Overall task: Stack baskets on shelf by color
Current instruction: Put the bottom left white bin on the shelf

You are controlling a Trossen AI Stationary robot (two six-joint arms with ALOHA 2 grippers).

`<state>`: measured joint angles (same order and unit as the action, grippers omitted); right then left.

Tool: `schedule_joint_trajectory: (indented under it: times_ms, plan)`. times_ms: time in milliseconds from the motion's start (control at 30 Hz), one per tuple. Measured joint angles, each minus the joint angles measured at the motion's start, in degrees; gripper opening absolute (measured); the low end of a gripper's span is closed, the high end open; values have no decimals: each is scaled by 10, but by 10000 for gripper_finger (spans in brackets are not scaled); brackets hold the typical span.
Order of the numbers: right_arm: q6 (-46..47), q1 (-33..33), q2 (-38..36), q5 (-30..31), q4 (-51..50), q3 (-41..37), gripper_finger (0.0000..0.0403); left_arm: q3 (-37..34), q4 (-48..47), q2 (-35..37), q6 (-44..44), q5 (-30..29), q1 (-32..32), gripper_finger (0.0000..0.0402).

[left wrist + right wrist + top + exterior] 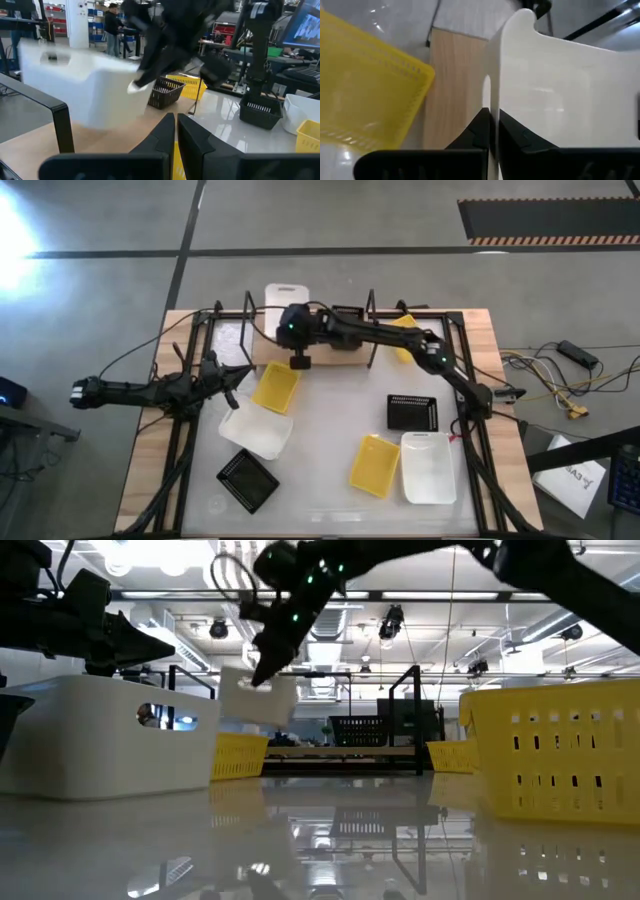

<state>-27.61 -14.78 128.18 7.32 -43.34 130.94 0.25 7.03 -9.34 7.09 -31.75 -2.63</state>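
My right gripper [292,312] hangs over the left part of the wooden shelf [345,355], shut on a white basket [288,295] that shows blurred in the low view [255,700]. On the shelf stands a black basket [372,728] and, on the table beyond the shelf's right end, a yellow basket [405,330]. On the table lie two white baskets [257,430] [428,467], two black ones [412,412] [247,480] and three yellow ones [374,465] [275,387]. My left gripper [176,125] waits shut and empty at the table's left. My right gripper pinches an upright side wall of the white basket at its top edge [492,95], one finger inside the basket and one outside. The fingers slant down from the table's right. The basket hangs clear above the shelf's plank [455,85].
The shelf's black wire uprights [372,315] stand at both ends of the plank. The yellow basket near the shelf's left end stands on the table right beside a white one. Free tabletop [330,420] lies in the middle, in front of the shelf.
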Motion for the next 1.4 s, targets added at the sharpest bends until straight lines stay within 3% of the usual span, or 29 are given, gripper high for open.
schedule_joint_trajectory:
  times_ms: [333, 700, 1067, 1400]
  plan:
    - [-31, 6, 69, -18, 30, 39, 8, 0, 0, 0, 0, 0, 0, 4]
    - [25, 15, 65, -18, 57, 40, 9, 0, 0, 0, 0, 0, 0, 4]
    - [21, 14, 71, -18, 74, 40, 11, 0, 0, 0, 0, 0, 0, 4]
    - [19, 14, 71, -31, 77, 40, 98, 0, 0, 0, 0, 0, 0, 4]
